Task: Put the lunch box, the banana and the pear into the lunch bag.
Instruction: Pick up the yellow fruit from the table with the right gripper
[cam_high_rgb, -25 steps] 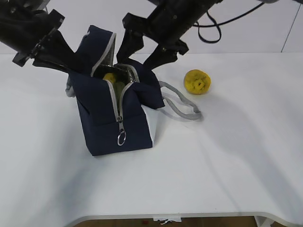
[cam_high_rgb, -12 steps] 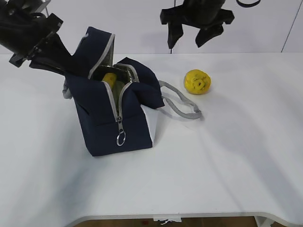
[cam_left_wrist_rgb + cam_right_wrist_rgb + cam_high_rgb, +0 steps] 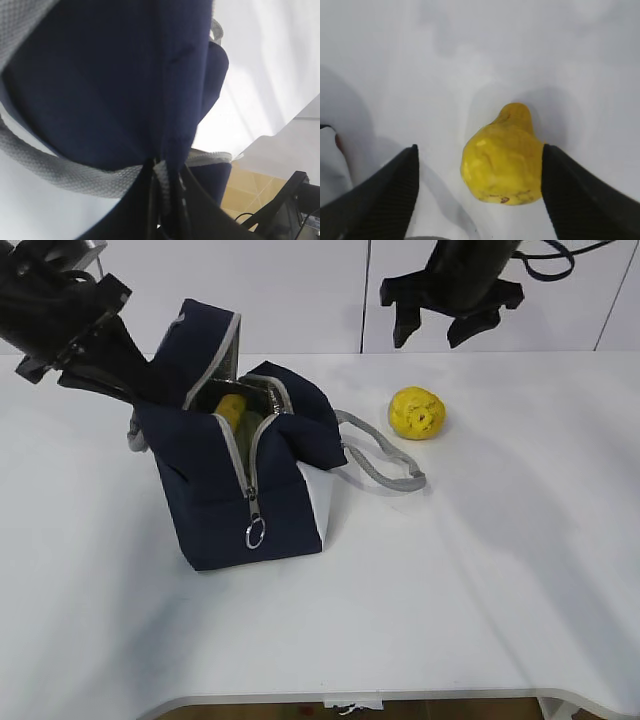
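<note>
The navy lunch bag [image 3: 240, 490] stands left of centre with its zipper open and its flap raised. The yellow banana [image 3: 232, 408] shows inside its mouth. My left gripper [image 3: 128, 388] is at the bag's back left, shut on the bag's grey webbing and navy edge [image 3: 162, 182]. The yellow pear [image 3: 418, 413] lies on the table to the bag's right. High above the pear hangs my right gripper [image 3: 432, 338], open. From the right wrist the pear [image 3: 504, 155] sits between the spread fingers [image 3: 385, 195], untouched. The green lunch box shows beside the banana.
The bag's other grey handle [image 3: 385, 465] trails on the white table [image 3: 480, 600] toward the pear. A ring pull [image 3: 256, 533] hangs on the bag's front. The table's front edge [image 3: 400, 695] runs along the bottom.
My right arm has swung right from just above the bag's mouth, ending above the pear with its jaws still open. The left gripper and the bag have stayed put.
</note>
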Action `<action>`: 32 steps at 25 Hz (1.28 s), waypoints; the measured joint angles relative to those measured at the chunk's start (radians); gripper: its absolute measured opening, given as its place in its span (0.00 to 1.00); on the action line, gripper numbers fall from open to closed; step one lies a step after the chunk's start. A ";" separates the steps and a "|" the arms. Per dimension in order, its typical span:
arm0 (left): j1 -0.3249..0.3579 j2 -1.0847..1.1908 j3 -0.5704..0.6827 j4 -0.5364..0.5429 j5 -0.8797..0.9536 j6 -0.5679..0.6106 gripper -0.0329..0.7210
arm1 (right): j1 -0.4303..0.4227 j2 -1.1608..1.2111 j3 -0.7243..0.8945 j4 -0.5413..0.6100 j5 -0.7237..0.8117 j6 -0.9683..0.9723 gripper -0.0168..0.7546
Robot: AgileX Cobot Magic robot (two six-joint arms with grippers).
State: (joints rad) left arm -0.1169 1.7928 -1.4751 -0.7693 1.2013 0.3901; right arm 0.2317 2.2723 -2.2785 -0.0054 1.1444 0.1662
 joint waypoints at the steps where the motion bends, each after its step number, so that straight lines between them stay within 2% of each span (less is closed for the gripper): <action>1: 0.000 0.000 0.000 0.000 0.000 0.000 0.06 | 0.000 0.005 0.000 0.000 -0.019 0.002 0.78; 5: 0.000 0.000 0.000 0.002 0.002 0.000 0.06 | -0.002 0.050 0.000 -0.002 -0.092 0.012 0.78; 19: 0.000 0.000 0.000 0.008 0.003 0.000 0.06 | -0.033 0.134 0.000 -0.040 -0.188 0.032 0.77; 32: 0.000 0.000 0.000 0.010 0.004 0.000 0.06 | -0.033 0.194 0.000 -0.033 -0.218 0.034 0.77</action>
State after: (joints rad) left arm -0.1169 1.7925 -1.4751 -0.7589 1.2050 0.3901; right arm 0.1991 2.4659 -2.2785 -0.0382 0.9265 0.2002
